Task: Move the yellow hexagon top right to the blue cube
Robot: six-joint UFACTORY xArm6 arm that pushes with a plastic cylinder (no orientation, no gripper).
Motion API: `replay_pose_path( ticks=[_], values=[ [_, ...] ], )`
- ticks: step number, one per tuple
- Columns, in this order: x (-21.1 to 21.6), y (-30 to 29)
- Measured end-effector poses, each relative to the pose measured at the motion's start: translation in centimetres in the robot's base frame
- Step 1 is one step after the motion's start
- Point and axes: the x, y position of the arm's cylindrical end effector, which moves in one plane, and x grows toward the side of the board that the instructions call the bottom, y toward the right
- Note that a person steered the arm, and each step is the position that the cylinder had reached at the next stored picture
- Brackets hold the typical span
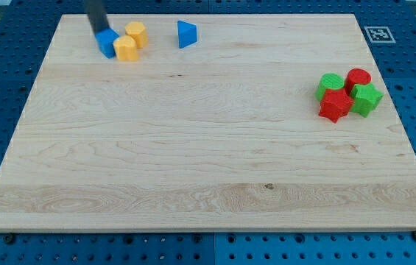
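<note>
camera view: yellow hexagon upright (axis vertical).

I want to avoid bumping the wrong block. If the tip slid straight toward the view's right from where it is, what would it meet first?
My tip sits at the blue cube's top-left edge, so it would probably meet that cube first, then the yellow blocks beyond.
</note>
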Motion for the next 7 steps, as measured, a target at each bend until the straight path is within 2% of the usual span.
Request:
replay_pose_path(
  ticks=[2, 3, 5, 6, 7],
  values=[
    [6.4, 9.8],
    [5.1, 8.1],
    [0.7, -0.4],
    [-4.6, -0.6],
    [-5.6, 3.9]
  ],
)
